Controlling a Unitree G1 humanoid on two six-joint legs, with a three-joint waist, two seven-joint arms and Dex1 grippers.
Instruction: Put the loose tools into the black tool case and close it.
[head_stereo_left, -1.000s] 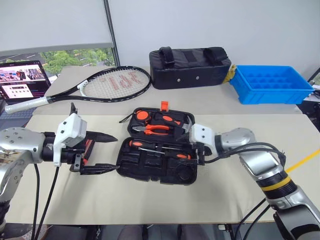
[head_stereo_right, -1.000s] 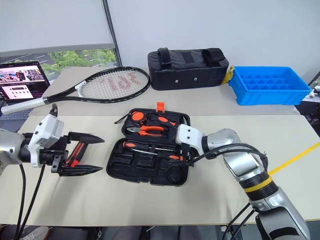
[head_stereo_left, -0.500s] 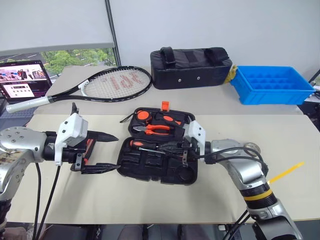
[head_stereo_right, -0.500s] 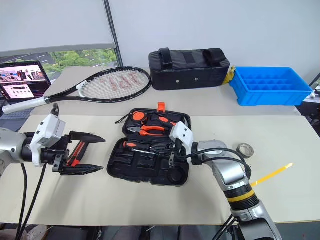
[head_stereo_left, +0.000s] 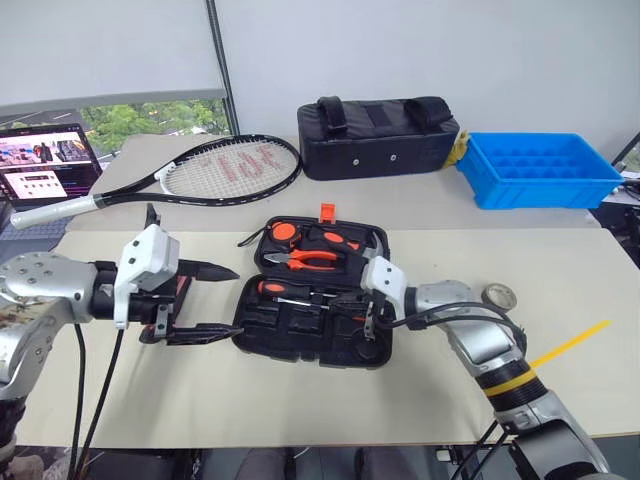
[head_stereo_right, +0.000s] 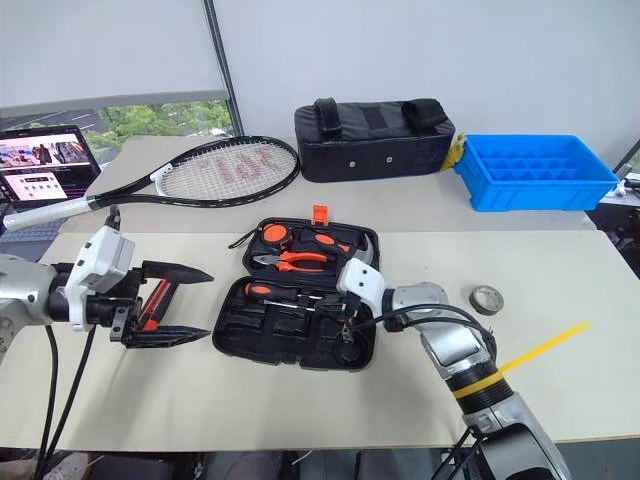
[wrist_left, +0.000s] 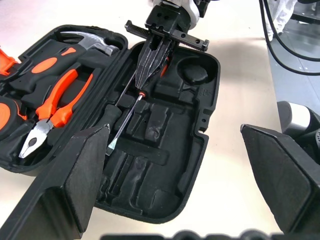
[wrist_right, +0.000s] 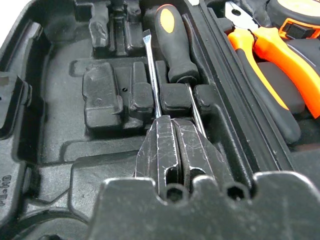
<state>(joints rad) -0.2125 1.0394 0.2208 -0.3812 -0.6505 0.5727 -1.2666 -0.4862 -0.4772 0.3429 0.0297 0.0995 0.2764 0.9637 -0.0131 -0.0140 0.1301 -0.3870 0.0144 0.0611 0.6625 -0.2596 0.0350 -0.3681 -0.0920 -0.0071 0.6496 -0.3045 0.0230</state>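
Right gripper (wrist_left: 152, 60): pressed closed inside flat black moulded tool case (head_stereo_left: 300, 335), gripping nothing evident. Left gripper (head_stereo_left: 200, 302): spread wide, empty, nearest orange-black utility knife (head_stereo_right: 152, 303).

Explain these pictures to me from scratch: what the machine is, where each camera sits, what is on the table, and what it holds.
This is a humanoid robot with two arms, each ending in a two-fingered gripper. Two pictures come from cameras in its head, looking down over the table; the other two come from cameras on its wrists. On the table lies an open black tool case with pliers and screwdrivers in it, and a small tape roll to its right. Behind are a tennis racket, a black bag and a blue bin. The left gripper is open beside the case. The right gripper is shut inside the case, holding nothing that I can make out.
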